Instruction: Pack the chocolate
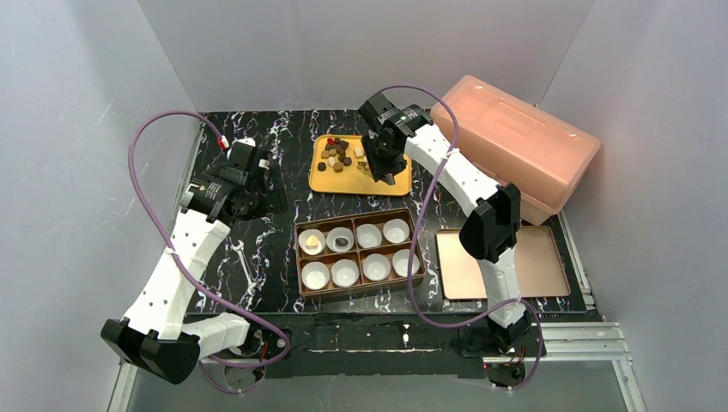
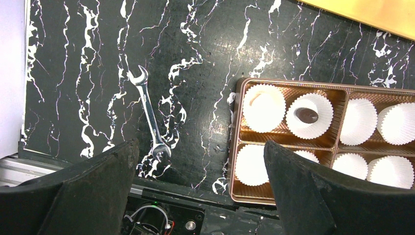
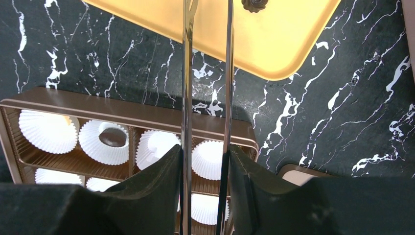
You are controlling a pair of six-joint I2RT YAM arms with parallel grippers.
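Several small dark, light brown and cream chocolate pieces (image 1: 337, 154) lie on a yellow tray (image 1: 322, 182) at the back. A brown box (image 1: 297, 257) holds several white paper cups; one cup holds a cream piece (image 1: 312, 245), the one beside it a dark piece (image 1: 342, 243), which also shows in the left wrist view (image 2: 308, 115) and the right wrist view (image 3: 113, 137). My right gripper (image 1: 384, 167) (image 3: 205, 152) is shut on metal tongs (image 3: 186, 73) that reach over the yellow tray (image 3: 274, 44); their tips are out of view, next to a dark piece (image 3: 254, 4). My left gripper (image 1: 257, 193) (image 2: 200, 147) is open and empty, left of the box.
A wrench (image 1: 243, 262) (image 2: 149, 115) lies on the black marble mat left of the box. A pink plastic case (image 1: 515, 146) stands at the back right. A flat copper lid (image 1: 502, 262) lies right of the box.
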